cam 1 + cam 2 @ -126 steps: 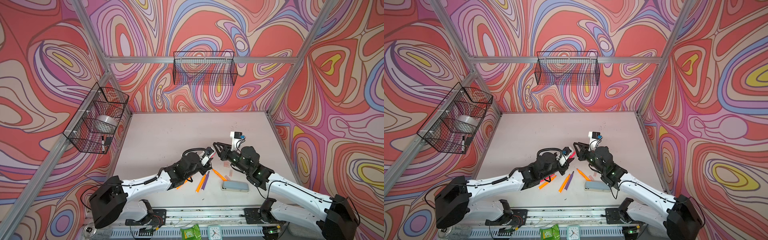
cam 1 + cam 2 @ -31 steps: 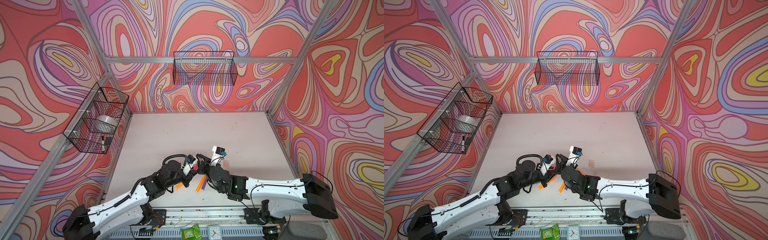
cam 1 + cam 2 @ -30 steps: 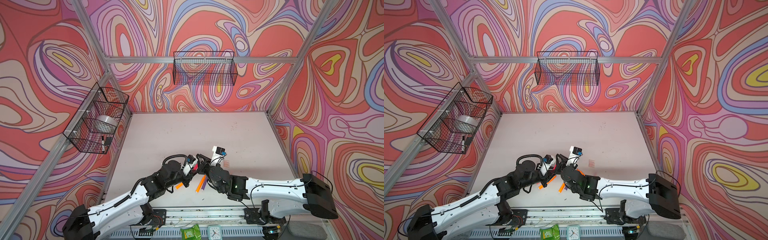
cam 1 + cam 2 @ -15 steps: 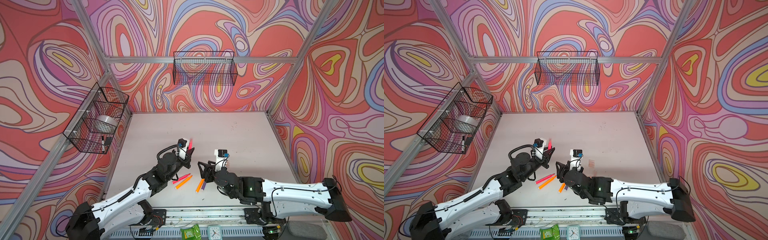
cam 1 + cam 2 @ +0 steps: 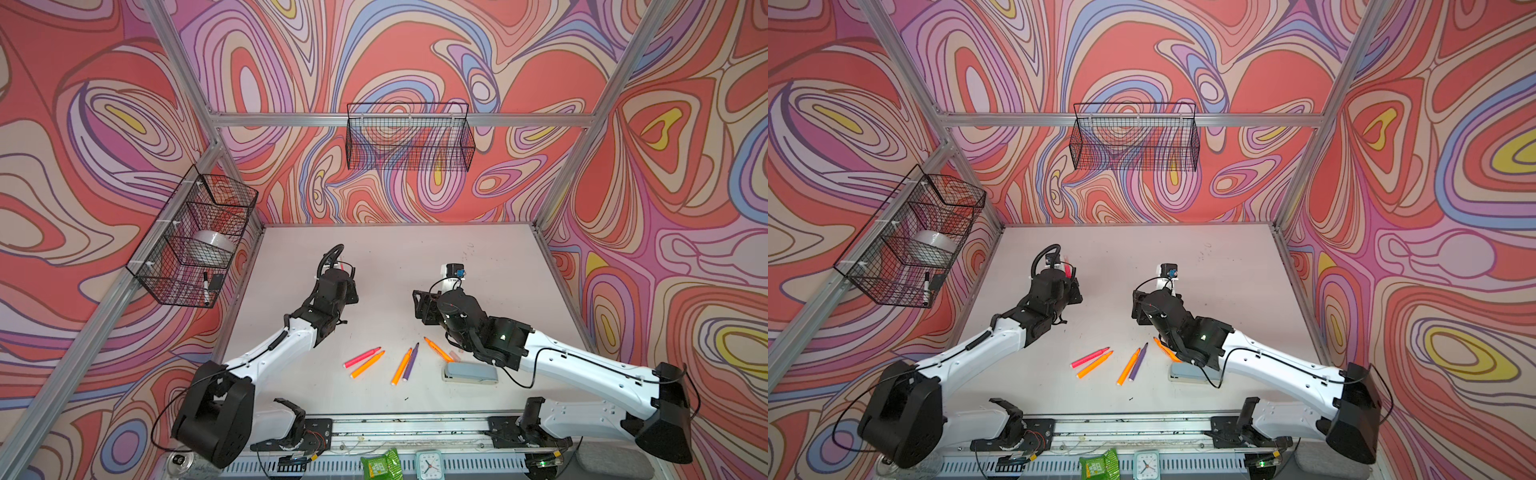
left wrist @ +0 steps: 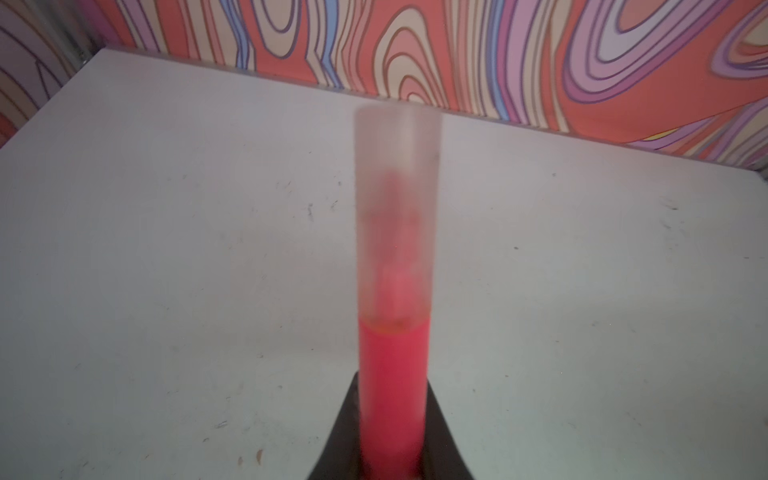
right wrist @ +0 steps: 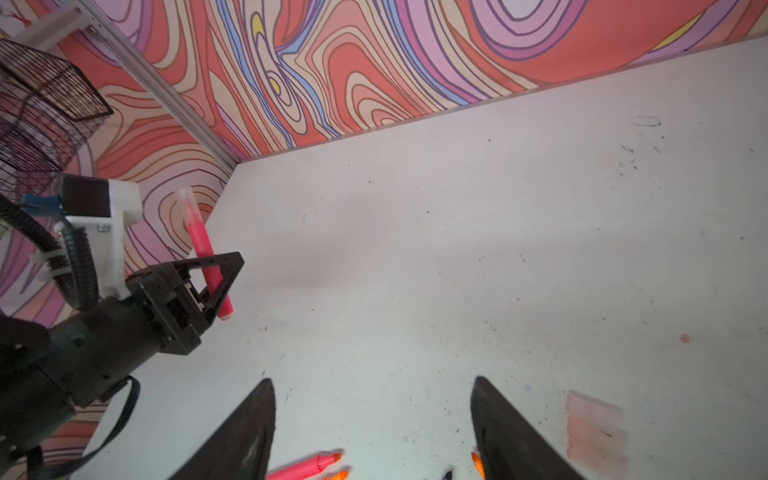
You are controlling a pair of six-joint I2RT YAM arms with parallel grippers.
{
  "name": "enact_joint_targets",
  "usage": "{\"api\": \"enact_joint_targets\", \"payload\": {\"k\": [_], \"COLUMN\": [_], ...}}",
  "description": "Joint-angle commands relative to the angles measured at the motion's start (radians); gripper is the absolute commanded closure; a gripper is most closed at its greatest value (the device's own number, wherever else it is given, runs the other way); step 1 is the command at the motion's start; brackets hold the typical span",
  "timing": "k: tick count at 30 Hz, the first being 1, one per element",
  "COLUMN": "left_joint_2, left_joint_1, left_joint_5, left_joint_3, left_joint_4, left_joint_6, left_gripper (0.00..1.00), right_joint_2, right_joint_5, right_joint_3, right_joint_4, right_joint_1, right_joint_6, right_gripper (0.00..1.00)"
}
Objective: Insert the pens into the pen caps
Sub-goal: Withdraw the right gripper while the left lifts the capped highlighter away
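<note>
Viewing the right wrist camera, we find the left gripper [image 7: 218, 276] clamped on the barrel of a pink pen [image 7: 203, 245], held nearly upright above the table [image 5: 374, 249], left of centre. A translucent cap [image 6: 397, 216] covers this pen's tip. The right gripper [image 7: 372, 381] hangs right of centre with its jaws apart and nothing between them. On the near middle of the table we count a second pink pen [image 5: 362, 356], a purple pen [image 5: 410, 360] and three orange pens [image 5: 401, 365]. A loose cap [image 7: 595, 428] lies just beside the grey stapler [image 5: 469, 371].
</note>
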Motion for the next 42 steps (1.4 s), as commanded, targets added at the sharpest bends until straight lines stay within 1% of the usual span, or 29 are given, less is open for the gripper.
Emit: {"api": "enact_joint_targets", "payload": {"k": [1,4,8,14,20,26,33,39,41,42], "left_joint_2": [0.104,0.204,0.311,0.418,0.509,0.549,0.574,0.588,0.593,0.593], "left_joint_1": [0.027,0.030,0.033,0.036,0.060,0.087,0.151,0.162,0.163,0.162], "left_joint_5": [-0.007,-0.003,-0.035,-0.049,-0.039,-0.024,0.016,0.047,0.048,0.051], "left_joint_3": [0.092,0.173,0.285,0.387,0.461,0.486,0.492,0.499,0.504,0.504], "left_joint_4": [-0.210,-0.292,-0.430,-0.531,-0.616,-0.643,-0.661,-0.660,-0.664,-0.663], "left_joint_6": [-0.098,-0.096,-0.081,-0.047,-0.071,-0.079,-0.104,-0.099,-0.098,-0.098], "left_gripper": [1.00,1.00,1.00,1.00,1.00,1.00,1.00,0.93,0.89,0.85], "right_joint_2": [0.022,0.055,0.123,0.212,0.223,0.205,0.194,0.204,0.203,0.204], "right_joint_5": [-0.017,-0.024,-0.032,-0.036,-0.053,-0.061,-0.070,-0.093,-0.091,-0.089], "right_joint_3": [-0.043,-0.053,-0.041,0.006,0.011,0.007,0.005,0.014,0.014,0.014], "right_joint_4": [0.030,0.040,0.041,0.014,0.011,0.006,-0.001,-0.007,-0.010,-0.009], "right_joint_1": [-0.015,-0.031,-0.040,-0.042,-0.044,-0.044,-0.044,-0.044,-0.044,-0.044], "right_joint_6": [-0.047,-0.045,-0.046,-0.045,-0.040,-0.035,-0.030,-0.024,-0.023,-0.024], "right_gripper": [0.24,0.24,0.26,0.28,0.28,0.28,0.28,0.30,0.30,0.30]}}
